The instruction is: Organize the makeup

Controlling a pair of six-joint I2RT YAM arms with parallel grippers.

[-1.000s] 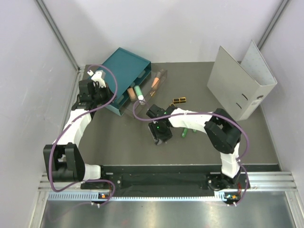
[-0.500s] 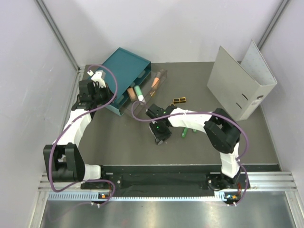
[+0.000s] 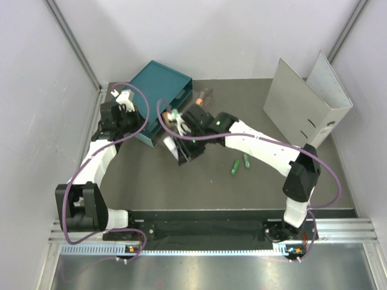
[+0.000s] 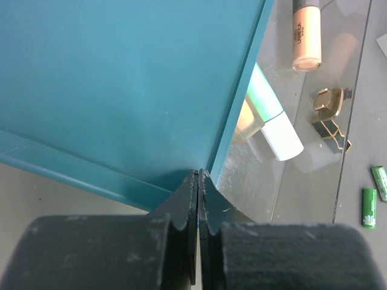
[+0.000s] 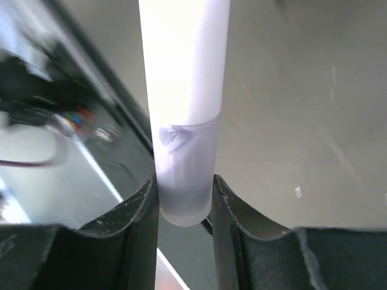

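Pinching a white tube by its frosted end, your right gripper hangs just in front of the teal drawer box. Your left gripper is pressed together at the box's corner. Two green tubes lie on the table nearby.

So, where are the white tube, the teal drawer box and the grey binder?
white tube (image 5: 184, 72): right wrist view, its white body.
teal drawer box (image 3: 160, 81): top external view, its top panel.
grey binder (image 3: 299, 109): top external view, its front cover.

Glare whitens the tube; background blurred
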